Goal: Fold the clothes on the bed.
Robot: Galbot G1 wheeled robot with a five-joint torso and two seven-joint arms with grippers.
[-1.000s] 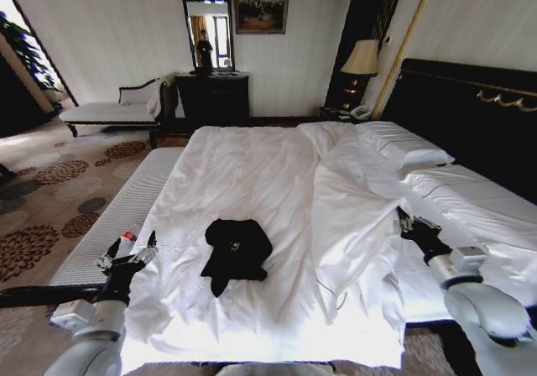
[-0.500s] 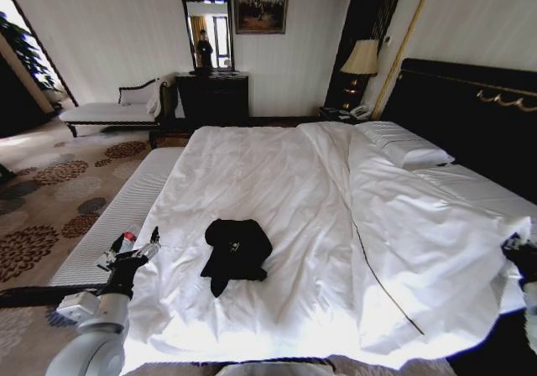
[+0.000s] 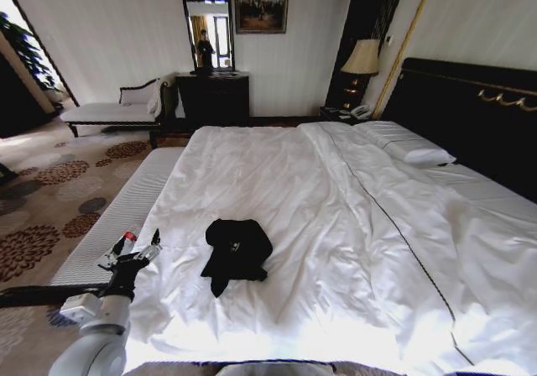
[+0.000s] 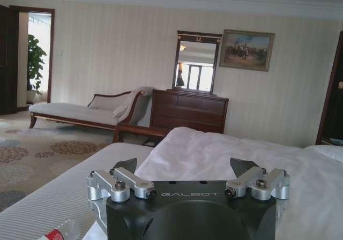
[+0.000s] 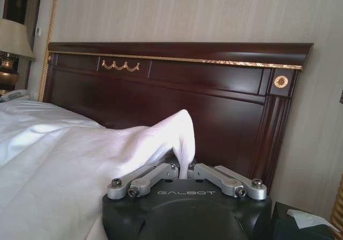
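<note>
The clothes (image 3: 237, 253), a black T-shirt, lie crumpled in a heap on the near left part of the bed (image 3: 336, 200), whose white duvet (image 3: 394, 250) is spread flat across it. My left gripper (image 3: 134, 250) hovers open at the bed's left edge, a hand's width left of the shirt; in the left wrist view the left gripper (image 4: 186, 167) has its jaws wide apart with nothing between them. My right gripper (image 5: 185, 171) is shut on a pinched corner of the duvet (image 5: 171, 133), close to the dark headboard (image 5: 177, 84).
A striped bench (image 3: 109, 225) runs along the bed's left side, with a red-capped bottle (image 3: 126, 238) by my left gripper. Pillows (image 3: 409, 145) lie near the headboard (image 3: 470, 116). A chaise longue (image 3: 109, 112), dresser (image 3: 212, 97) and lamp (image 3: 362, 59) stand along the far wall.
My right gripper has pulled the folded-back duvet to the right, out of the head view, so it now lies flat over the bed. The left gripper and the shirt stayed put.
</note>
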